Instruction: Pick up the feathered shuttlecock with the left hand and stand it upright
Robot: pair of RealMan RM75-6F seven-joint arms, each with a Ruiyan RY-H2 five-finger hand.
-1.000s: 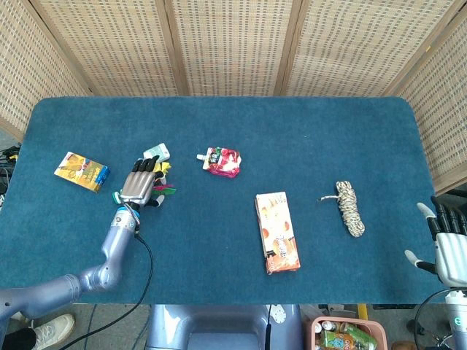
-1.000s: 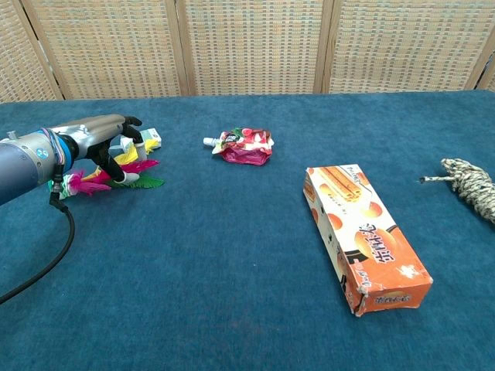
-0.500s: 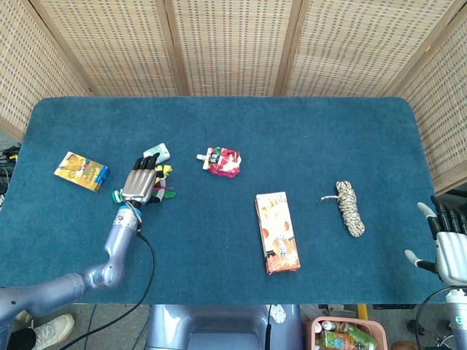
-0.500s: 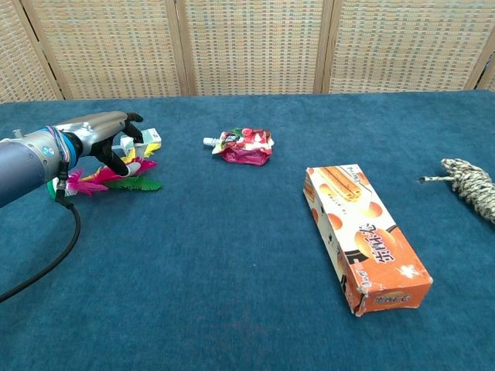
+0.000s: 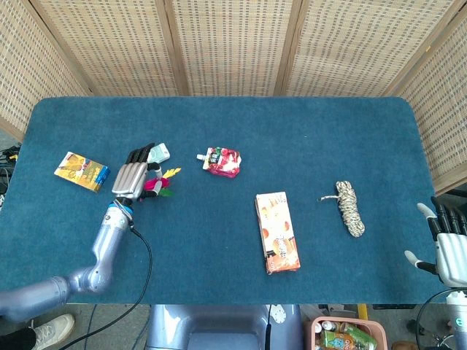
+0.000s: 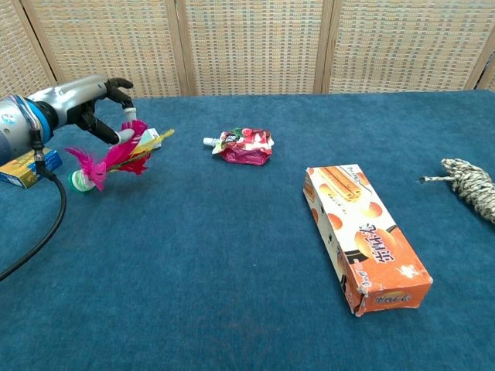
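The pink, yellow and green feathered shuttlecock (image 6: 116, 158) hangs tilted in the left hand (image 6: 97, 104), whose fingertips pinch its feathers; its round base points down and left, at or just above the blue cloth-covered bench (image 6: 232, 263). Just beside it lies a small white carton (image 5: 158, 153), and further left a yellow and blue box (image 5: 82, 171). The right hand (image 5: 449, 244) hangs off the bench's edge, fingers spread and holding nothing.
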